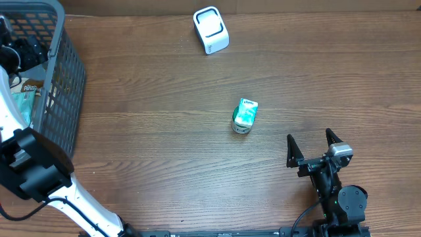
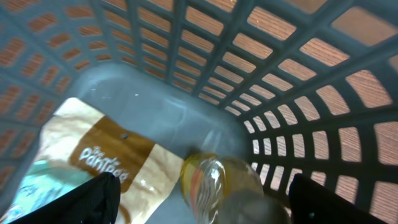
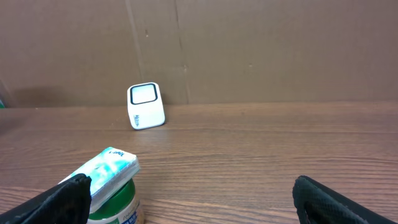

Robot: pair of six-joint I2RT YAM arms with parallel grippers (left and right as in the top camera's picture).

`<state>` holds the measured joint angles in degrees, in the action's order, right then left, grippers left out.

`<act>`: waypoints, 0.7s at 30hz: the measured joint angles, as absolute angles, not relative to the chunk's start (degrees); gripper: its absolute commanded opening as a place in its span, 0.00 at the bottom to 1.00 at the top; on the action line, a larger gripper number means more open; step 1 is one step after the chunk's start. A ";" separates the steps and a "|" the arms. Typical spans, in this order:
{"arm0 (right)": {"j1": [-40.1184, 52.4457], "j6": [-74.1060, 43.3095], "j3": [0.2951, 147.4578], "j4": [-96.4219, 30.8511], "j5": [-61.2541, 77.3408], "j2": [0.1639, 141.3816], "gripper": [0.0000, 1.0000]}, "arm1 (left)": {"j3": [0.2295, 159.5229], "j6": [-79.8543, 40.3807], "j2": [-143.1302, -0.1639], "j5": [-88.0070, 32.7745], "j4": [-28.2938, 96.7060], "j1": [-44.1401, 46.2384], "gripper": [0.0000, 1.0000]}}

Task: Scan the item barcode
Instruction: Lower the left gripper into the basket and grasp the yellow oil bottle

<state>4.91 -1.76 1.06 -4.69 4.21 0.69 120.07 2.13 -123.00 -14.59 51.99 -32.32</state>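
Roughly, the item stretches front-to-back.

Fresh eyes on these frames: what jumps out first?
The green-and-white item sits alone mid-table, with the white scanner at the far edge. At the left, the left gripper hangs open inside the grey basket, over a clear bottle and a snack bag.

**Wooden table carrying three things**

The table is showing a dark brown grain that is running from left to right. A grey plastic basket with lattice walls is standing at the far left corner. A white barcode scanner is sitting near the far edge, around the middle, with its framed window facing up. A small green tub is standing upright near the centre, well apart from both.
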 measured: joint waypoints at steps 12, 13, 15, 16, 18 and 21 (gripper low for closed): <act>4.91 -1.76 1.06 -4.69 4.19 0.69 1.00 | 120.05 3.62 -124.09 -11.35 50.96 -28.34 0.80; 4.91 -1.72 1.06 -4.69 4.19 0.69 1.00 | 120.05 3.60 -124.09 -10.48 50.98 -28.14 0.80; 4.91 -1.76 1.06 -4.69 4.19 0.69 1.00 | 120.03 3.62 -124.16 -9.26 50.98 -27.70 0.80; 4.91 -1.74 1.06 -4.69 4.19 0.69 1.00 | 119.98 3.62 -124.20 -8.69 50.94 -27.49 0.80; 4.91 -1.76 1.06 -4.69 4.21 0.69 1.00 | 119.57 3.62 -124.20 -7.81 50.70 -27.29 0.80; 4.91 -1.74 1.06 -4.71 4.21 0.69 1.00 | 118.45 3.62 -124.29 -7.05 50.48 -27.29 0.76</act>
